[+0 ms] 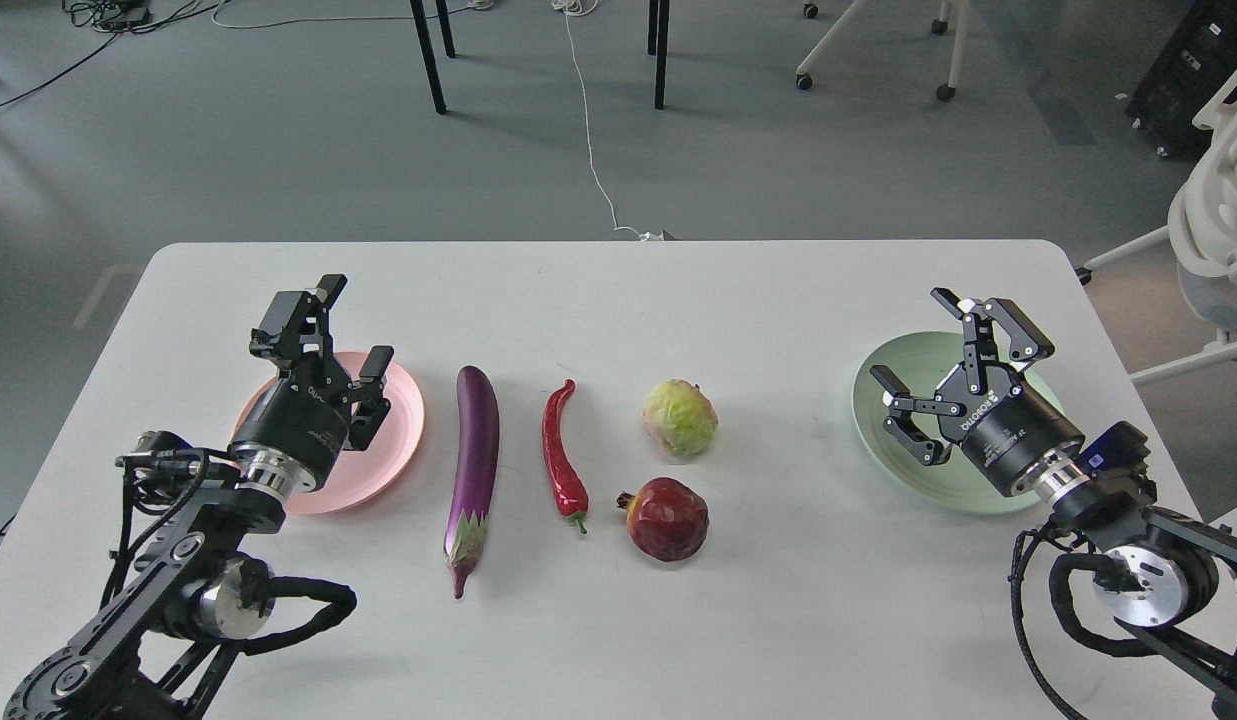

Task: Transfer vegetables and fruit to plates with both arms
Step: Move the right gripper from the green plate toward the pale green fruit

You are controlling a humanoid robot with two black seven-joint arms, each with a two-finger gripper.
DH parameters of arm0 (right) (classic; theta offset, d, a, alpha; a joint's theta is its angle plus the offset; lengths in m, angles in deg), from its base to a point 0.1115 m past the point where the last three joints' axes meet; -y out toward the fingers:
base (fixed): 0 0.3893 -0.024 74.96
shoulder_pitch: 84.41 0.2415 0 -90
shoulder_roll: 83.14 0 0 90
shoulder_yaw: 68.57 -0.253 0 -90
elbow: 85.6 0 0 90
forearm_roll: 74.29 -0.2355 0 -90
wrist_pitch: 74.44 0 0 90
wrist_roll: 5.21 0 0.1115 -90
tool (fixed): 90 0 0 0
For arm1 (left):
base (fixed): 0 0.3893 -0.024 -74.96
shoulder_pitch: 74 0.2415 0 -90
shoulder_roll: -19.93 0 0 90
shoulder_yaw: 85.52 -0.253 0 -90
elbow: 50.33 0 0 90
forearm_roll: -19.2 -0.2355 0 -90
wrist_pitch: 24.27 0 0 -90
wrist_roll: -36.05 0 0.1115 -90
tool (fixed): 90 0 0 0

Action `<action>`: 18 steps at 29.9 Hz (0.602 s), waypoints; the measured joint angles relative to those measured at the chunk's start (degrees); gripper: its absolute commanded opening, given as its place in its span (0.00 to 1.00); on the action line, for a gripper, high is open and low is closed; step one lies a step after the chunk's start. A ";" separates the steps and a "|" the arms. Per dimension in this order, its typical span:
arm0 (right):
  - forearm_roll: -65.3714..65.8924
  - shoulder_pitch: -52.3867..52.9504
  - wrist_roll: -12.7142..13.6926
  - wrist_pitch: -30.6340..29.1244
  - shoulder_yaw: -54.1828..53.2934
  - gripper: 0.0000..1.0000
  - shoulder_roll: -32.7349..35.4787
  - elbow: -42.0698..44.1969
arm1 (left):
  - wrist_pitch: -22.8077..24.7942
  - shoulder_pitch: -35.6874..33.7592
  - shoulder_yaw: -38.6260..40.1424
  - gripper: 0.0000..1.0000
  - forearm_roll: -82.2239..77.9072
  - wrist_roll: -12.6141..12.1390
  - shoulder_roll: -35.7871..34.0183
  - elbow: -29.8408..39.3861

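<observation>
On the white table (598, 300), the left gripper (343, 350) hangs over the pink plate (403, 430) at the left, its 2 fingers spread apart and holding nothing. Just right of that plate lies the purple eggplant (475, 450), lengthwise from far to near, its green-white calyx at the near end. Beside it to the right lies the red chili pepper (560, 450), also running far to near, with its green stem toward the near edge. Further right sit the 2 fruits: the pale yellow-green fruit (680, 417) on the far side and the dark red pomegranate (667, 518) just nearer, apart from each other. Well to the right is the mint green plate (893, 440), with the right gripper (923, 375) above it, fingers spread wide and empty.
</observation>
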 measured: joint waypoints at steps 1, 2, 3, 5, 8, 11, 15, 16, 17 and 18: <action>0.00 0.00 0.00 0.00 -0.05 0.99 0.00 0.00 | 0.05 0.08 -0.09 0.99 0.00 -0.03 0.07 0.04; 0.00 -0.01 0.00 0.00 -0.10 0.99 0.00 0.00 | 0.10 0.19 -0.23 0.99 0.00 -0.07 0.13 0.08; 0.00 -0.01 0.00 0.01 -0.19 0.99 0.00 0.00 | 0.12 0.27 -0.34 0.99 -0.01 -0.09 0.12 0.09; 0.04 0.01 0.00 0.03 -0.26 0.99 0.00 0.02 | 0.13 0.35 -0.47 0.99 -0.08 -0.22 0.05 0.09; 0.42 0.63 0.00 0.04 -0.18 0.99 0.00 0.03 | 0.15 0.38 -0.22 0.99 0.01 -0.20 0.02 0.11; 2.79 2.37 0.00 0.02 0.20 0.99 0.46 -0.85 | 0.21 0.38 -0.03 0.99 0.23 -0.09 -0.02 0.11; 11.28 7.47 0.00 0.01 2.03 0.99 4.05 -3.13 | 0.22 0.25 -0.10 0.99 0.23 -0.04 -0.07 0.38; 13.62 9.52 0.00 0.01 3.40 0.99 4.97 -3.39 | 0.22 0.20 -0.10 0.99 0.23 -0.01 -0.07 0.42; 15.90 12.02 0.00 0.01 5.29 0.99 5.67 -3.50 | 0.22 0.16 -0.10 0.99 0.23 0.01 -0.07 0.44; 17.85 14.39 0.00 0.03 7.14 0.99 6.15 -3.57 | 0.22 0.13 -0.10 0.99 0.22 0.02 -0.07 0.46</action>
